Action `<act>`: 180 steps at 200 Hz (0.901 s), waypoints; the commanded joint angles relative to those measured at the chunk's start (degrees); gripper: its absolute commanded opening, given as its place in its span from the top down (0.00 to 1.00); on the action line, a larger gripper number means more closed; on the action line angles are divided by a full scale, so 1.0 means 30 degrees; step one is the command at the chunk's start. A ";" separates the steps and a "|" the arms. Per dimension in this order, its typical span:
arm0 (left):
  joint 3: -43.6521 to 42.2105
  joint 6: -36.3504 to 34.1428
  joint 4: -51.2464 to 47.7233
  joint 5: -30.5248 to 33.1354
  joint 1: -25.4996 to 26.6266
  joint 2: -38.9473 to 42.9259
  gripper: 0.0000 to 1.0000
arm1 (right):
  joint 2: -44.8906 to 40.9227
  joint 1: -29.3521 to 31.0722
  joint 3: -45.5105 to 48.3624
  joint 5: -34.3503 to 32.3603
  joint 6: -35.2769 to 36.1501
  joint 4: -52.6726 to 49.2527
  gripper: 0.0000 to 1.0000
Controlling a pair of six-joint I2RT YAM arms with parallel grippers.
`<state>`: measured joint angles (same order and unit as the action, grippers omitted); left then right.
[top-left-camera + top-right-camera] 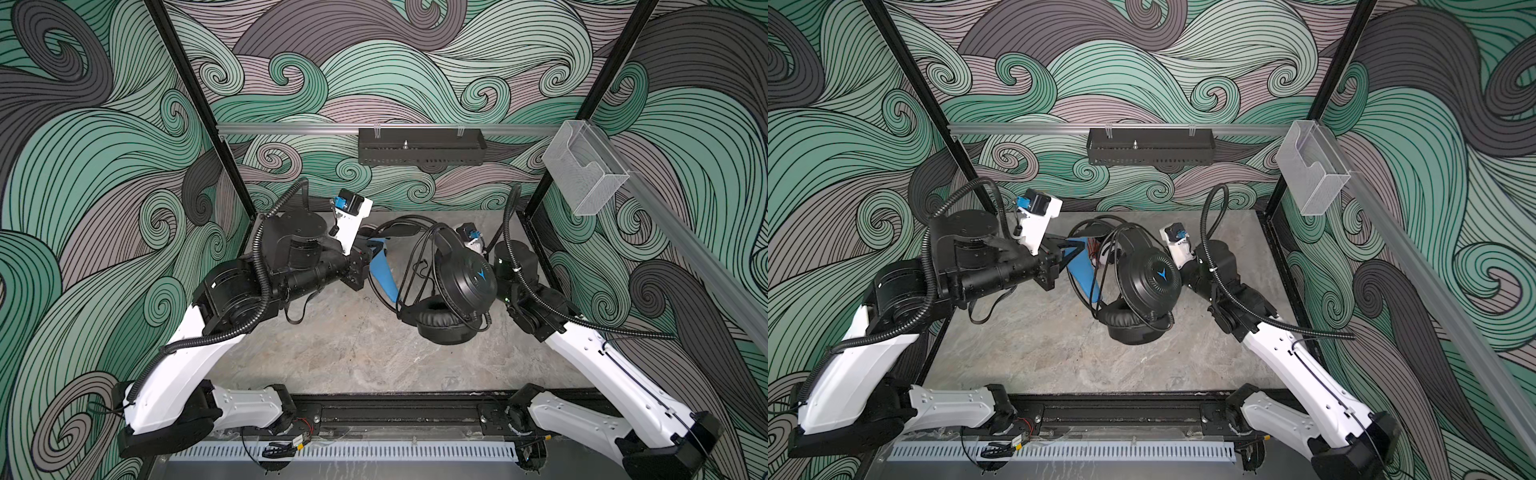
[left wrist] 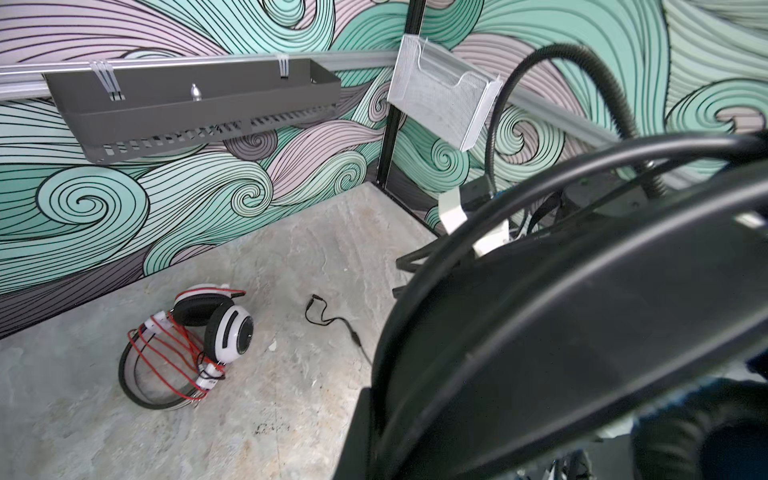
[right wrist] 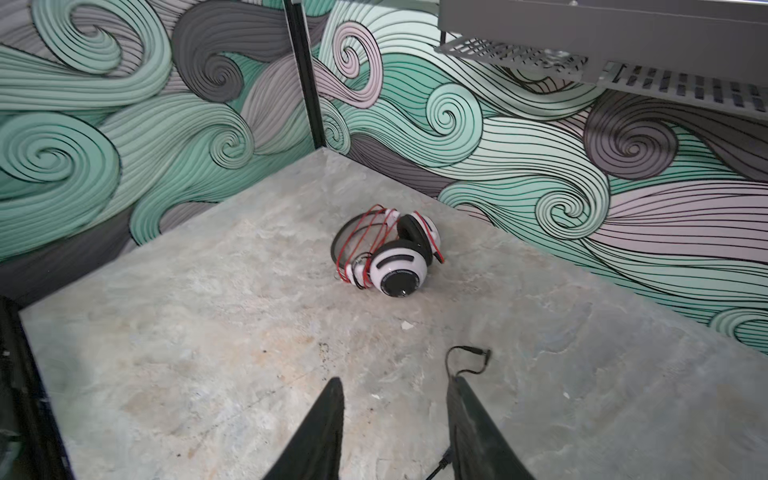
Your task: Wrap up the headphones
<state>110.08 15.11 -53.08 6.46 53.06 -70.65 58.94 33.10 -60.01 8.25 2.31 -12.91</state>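
- Black headphones (image 1: 457,282): blue arrow emblem (image 1: 1162,274) on cup; held above worktop (image 1: 353,353) middle.
- White headphones (image 3: 399,266): red cord (image 2: 164,361) wound round; on worktop near far edge.
- Left gripper (image 1: 1077,248): jaws clamped on black headband (image 2: 582,299).
- Right gripper (image 3: 395,382): jaws apart, black cord (image 3: 476,351) beside one.

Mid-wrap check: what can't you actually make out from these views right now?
- Right gripper: hidden behind the black headphones in both top views; only fingertips show in its wrist view.
- White headphones: mostly hidden behind the left gripper and black headphones in both top views.
- Black cord: passes behind a finger in the right wrist view; touching or not, unclear.
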 commanded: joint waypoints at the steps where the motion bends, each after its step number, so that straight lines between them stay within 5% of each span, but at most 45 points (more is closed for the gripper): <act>1: 0.1231 0.2289 0.2870 -0.0746 -0.0261 -0.0505 1.00 | 0.0020 -0.0070 0.0634 0.1474 -0.1113 0.1350 0.60; 72: 0.4610 0.4394 0.3765 -0.0793 -0.0792 -0.2468 1.00 | 0.0032 0.0096 0.2755 0.2904 -0.2151 0.3084 0.64; 128: 0.2960 0.7473 0.7113 0.0326 -0.1719 -0.2023 1.00 | 0.0664 0.1360 0.3184 0.1552 -0.1401 0.0995 0.74; 180: 0.1696 0.8640 0.8468 0.1840 -0.2483 -0.1755 1.00 | 0.0613 0.1809 0.3160 0.1671 -0.1128 0.0285 0.92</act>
<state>115.83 35.88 -36.32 9.26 47.20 -78.00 61.32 37.89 -50.33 13.52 -1.91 -10.94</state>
